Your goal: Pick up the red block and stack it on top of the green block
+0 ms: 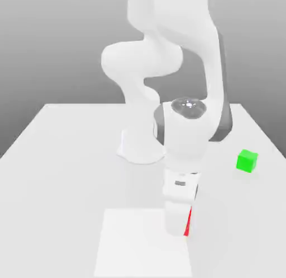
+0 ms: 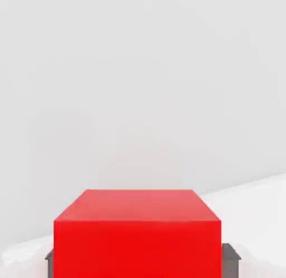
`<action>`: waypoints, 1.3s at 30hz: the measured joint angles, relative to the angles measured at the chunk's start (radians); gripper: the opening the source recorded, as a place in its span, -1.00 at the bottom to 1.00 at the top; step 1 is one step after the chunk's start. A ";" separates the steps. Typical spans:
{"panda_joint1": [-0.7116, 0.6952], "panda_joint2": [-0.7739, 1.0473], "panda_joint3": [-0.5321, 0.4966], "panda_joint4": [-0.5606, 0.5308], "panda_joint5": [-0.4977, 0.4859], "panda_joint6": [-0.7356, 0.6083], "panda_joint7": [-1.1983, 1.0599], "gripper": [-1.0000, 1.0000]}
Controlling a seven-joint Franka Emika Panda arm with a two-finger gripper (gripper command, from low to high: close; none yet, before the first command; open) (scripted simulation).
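The red block (image 2: 138, 232) sits between my two grey fingers (image 2: 232, 259), which press against its opposite sides. In the exterior view the arm reaches straight down near the table's front, and my gripper (image 1: 180, 218) covers most of the red block (image 1: 188, 222), leaving a thin red sliver showing. The gripper is shut on the red block, which rests at table level. The green block (image 1: 247, 161) stands alone on the table toward the exterior view's right, farther back and well apart from the gripper.
The white table (image 1: 67, 159) spreads out around the arm's base (image 1: 139, 151), which stands at the back middle. A brighter white square patch (image 1: 139, 249) lies on the table beneath the gripper.
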 joint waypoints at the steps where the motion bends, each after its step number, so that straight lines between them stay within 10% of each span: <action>1: -0.006 0.008 0.007 0.000 0.004 0.007 -0.003 -1.00; 16: 0.028 -0.243 -0.069 -0.038 -0.158 -0.203 0.123 -1.00; 39: 0.490 -0.396 0.311 -0.084 0.003 -0.305 0.478 -1.00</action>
